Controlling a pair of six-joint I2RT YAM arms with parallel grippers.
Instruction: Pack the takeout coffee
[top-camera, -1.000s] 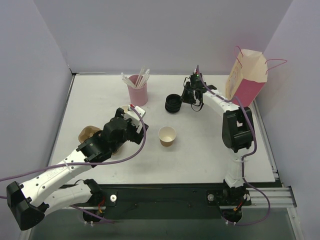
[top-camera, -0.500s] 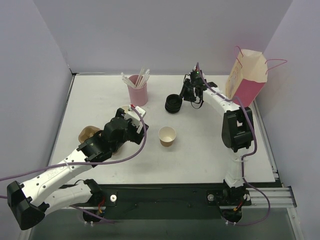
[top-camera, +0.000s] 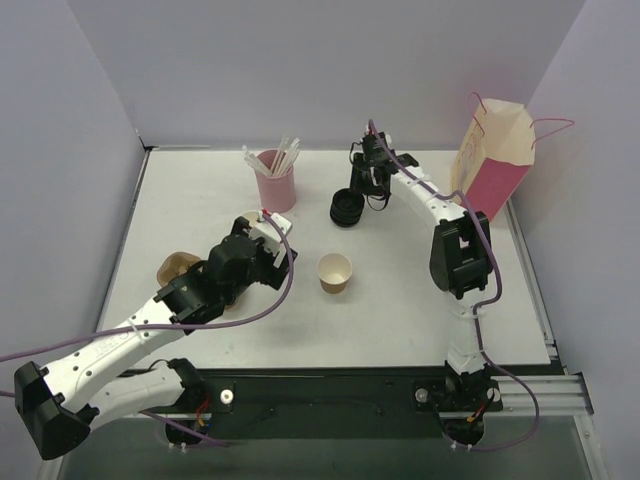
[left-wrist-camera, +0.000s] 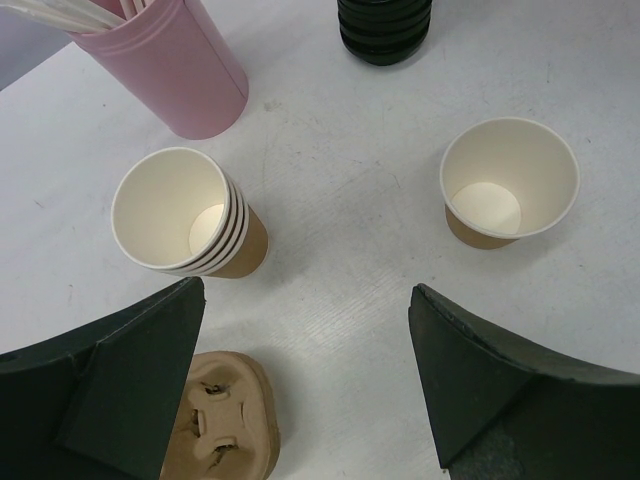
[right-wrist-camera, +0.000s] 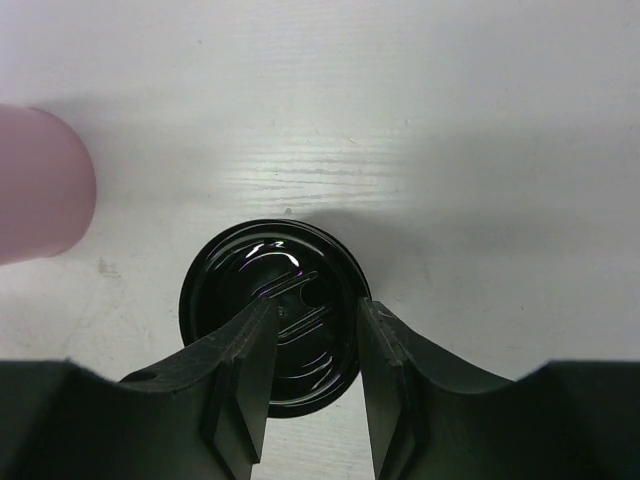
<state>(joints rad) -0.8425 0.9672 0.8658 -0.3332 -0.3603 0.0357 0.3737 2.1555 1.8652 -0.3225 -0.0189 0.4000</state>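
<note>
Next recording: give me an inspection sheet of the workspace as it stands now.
Surface: white table, no spills seen.
Job's things: single paper cup upright, open, no lid on it; black lid stack behind it; pink-and-cream bag upright at the far right.
Clutter: pink cup of straws; stack of paper cups; pulp carrier.
Grippers: left gripper wide open, empty, above the table; right gripper jaws apart over the lid stack, nothing seen held.
Cables: purple cable looped along each arm, touching no cup.
Surroundings: plain walls on three sides; nothing else seen.
</note>
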